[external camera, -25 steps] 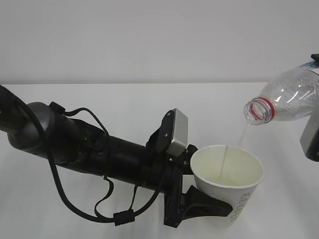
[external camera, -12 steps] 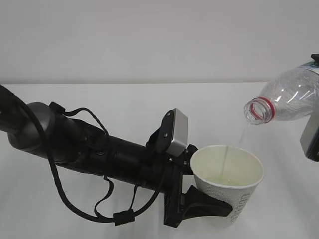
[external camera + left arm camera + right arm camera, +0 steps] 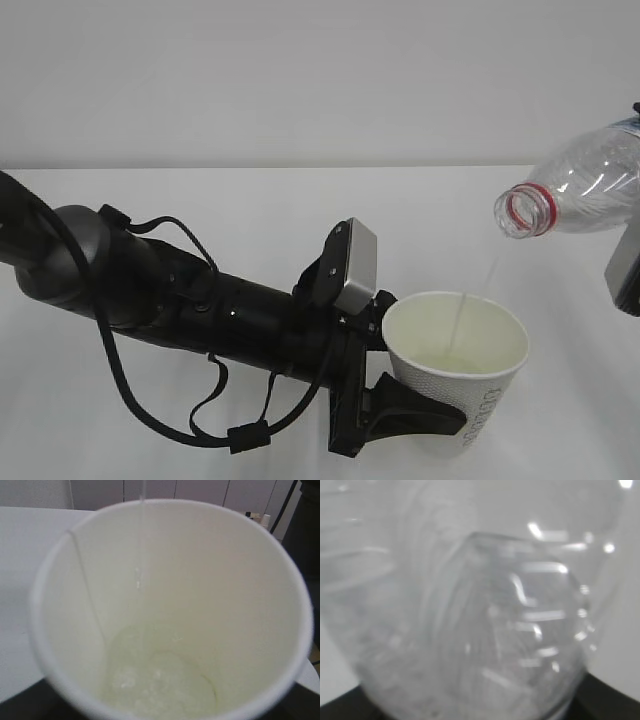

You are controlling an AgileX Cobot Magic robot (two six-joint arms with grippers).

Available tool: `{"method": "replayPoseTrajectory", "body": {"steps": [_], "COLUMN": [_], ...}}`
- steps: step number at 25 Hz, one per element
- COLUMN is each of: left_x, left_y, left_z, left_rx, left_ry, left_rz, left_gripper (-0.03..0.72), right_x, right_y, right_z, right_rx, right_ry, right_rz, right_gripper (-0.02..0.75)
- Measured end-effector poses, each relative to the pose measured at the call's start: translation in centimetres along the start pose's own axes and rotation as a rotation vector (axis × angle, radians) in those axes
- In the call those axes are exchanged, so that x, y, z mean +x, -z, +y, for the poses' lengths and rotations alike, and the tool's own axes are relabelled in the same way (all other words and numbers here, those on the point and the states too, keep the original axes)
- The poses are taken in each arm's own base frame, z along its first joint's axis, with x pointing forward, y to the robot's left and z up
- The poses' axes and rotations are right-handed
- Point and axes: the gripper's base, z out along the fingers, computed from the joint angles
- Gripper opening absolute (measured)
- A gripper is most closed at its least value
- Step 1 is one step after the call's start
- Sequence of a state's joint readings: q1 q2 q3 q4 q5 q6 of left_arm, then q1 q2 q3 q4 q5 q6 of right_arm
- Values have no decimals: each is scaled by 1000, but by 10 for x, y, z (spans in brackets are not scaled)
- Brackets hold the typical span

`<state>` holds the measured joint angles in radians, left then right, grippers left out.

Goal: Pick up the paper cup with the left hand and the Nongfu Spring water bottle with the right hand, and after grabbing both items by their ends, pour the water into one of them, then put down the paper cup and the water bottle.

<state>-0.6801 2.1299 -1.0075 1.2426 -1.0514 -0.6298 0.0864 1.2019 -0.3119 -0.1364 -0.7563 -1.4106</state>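
White paper cup (image 3: 456,362) sits upright above the bench (image 3: 200,200), pinched near its base between the jaws of the left hand (image 3: 405,415). Up right, the Nongfu Spring water bottle (image 3: 590,190) tilts mouth-down, a thin thread of water (image 3: 460,330) falling into the cup; the right hand (image 3: 625,265) shows only partly, its jaws' state unclear.

My left arm (image 3: 180,300) extends from the left edge toward the right, angled slightly downward, with cables looped beneath it and a grey box (image 3: 355,268) mounted at the wrist. My left hand (image 3: 440,395) has its black fingers (image 3: 415,412) spread wide and clamped around the paper cup (image 3: 458,365), which I hold upright. My right hand (image 3: 625,270) shows only at the right edge; its finger position is not visible.
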Motion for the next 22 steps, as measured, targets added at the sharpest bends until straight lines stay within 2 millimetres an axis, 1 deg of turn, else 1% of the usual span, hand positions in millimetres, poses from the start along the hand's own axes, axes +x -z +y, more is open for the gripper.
{"method": "replayPoseTrajectory", "body": {"steps": [22], "left_x": [0], "left_y": [0], "left_z": [0], "left_rx": [0], "left_ry": [0], "left_rz": [0], "left_gripper": [528], "right_x": [0], "right_y": [0], "right_z": [0], "right_rx": [1], "right_ry": [4], "right_rz": [-4], "right_gripper": [449]}}
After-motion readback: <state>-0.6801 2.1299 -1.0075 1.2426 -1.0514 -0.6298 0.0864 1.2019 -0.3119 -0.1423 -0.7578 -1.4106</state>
